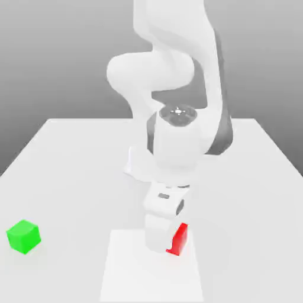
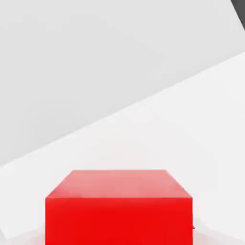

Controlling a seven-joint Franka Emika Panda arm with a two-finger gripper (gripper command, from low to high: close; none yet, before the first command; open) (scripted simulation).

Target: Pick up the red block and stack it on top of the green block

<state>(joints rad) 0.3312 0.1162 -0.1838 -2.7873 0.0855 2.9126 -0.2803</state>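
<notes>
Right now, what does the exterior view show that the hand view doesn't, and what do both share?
Exterior view: the arm reaching down with its tool low at the red block, and the green block sitting apart toward that view's left on the table.
Hand view: the red block's top and one side face up close.
Shared: the red block and the pale table surface.

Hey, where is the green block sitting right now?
In the exterior view, the green block sits alone on the table at the far left, well apart from the red block under the arm.
</notes>
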